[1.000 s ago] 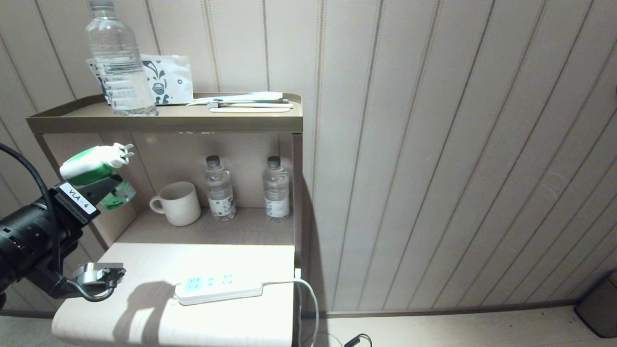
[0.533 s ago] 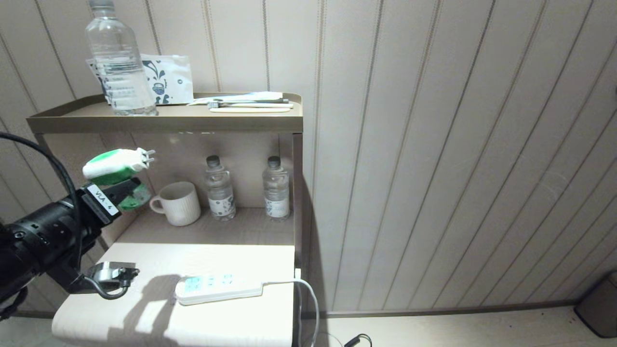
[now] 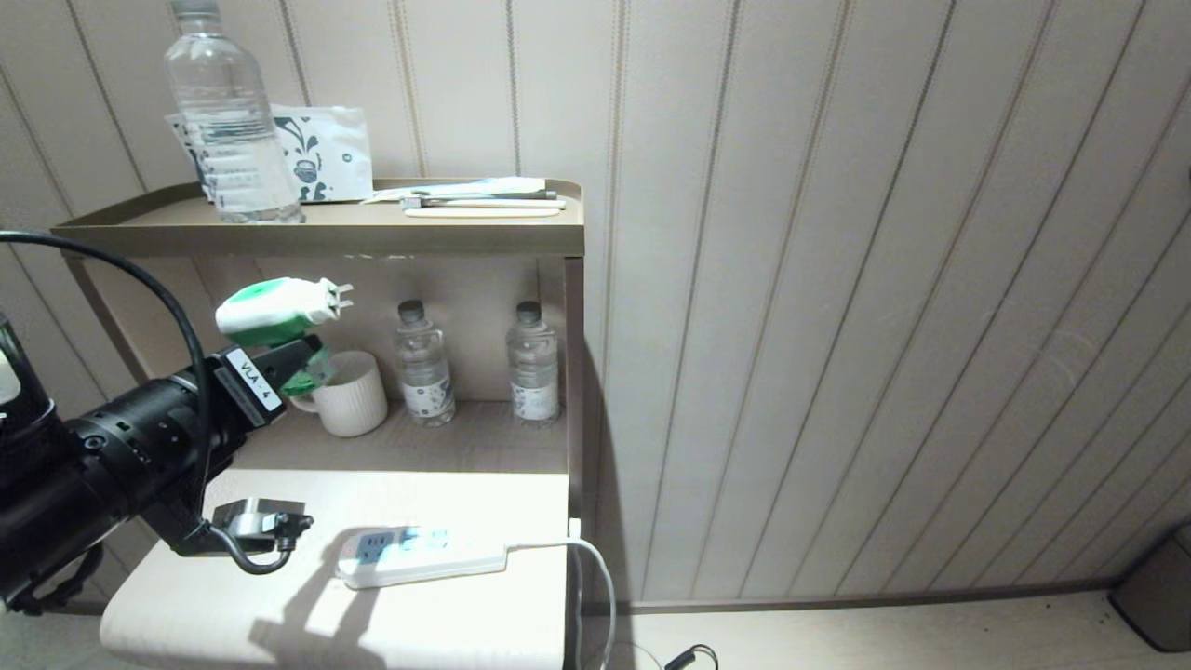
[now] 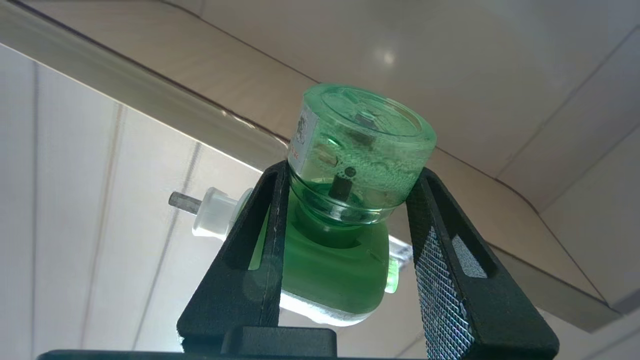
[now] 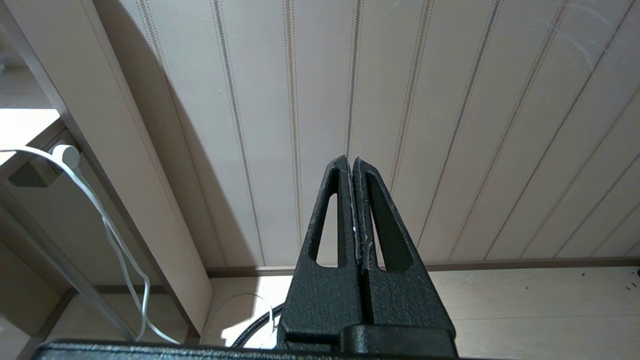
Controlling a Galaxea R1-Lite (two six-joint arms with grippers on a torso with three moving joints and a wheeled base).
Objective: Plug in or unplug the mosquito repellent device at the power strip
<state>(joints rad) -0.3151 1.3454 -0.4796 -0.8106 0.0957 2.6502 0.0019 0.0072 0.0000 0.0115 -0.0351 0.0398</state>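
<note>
**A:** Where is the left arm, and what is it carrying?

**B:** It reaches in from the left edge of the head view, angled upward toward the shelf unit. The left gripper [image 3: 296, 358] is clamped on the mosquito repellent device [image 3: 277, 312], its two black fingers [image 4: 260, 225] pressed against either side of the translucent green liquid bottle [image 4: 360, 155]. The device lies roughly level in the air, white-and-green head uppermost, metal prongs [image 3: 340, 296] pointing right, toward the water bottles' side of the shelf's lower compartment.

**B:** It hangs above the pale tabletop [image 3: 186, 614], just under the upper shelf [image 3: 316, 237] and partly in front of a ribbed cream mug [image 3: 352, 395].

**A:** And the power strip?

**B:** The power strip [image 3: 423, 556] lies flat on the tabletop, well below the device and apart from it, its white cable [image 3: 595, 577] trailing over the table's edge. Its sockets look empty, though glare makes this hard to confirm.

**A:** The right arm?

**B:** Only its own wrist camera shows it. The right gripper [image 5: 352, 162] has its fingers pressed together on nothing, facing a panelled wall [image 5: 450, 125] low near the floor.
</note>
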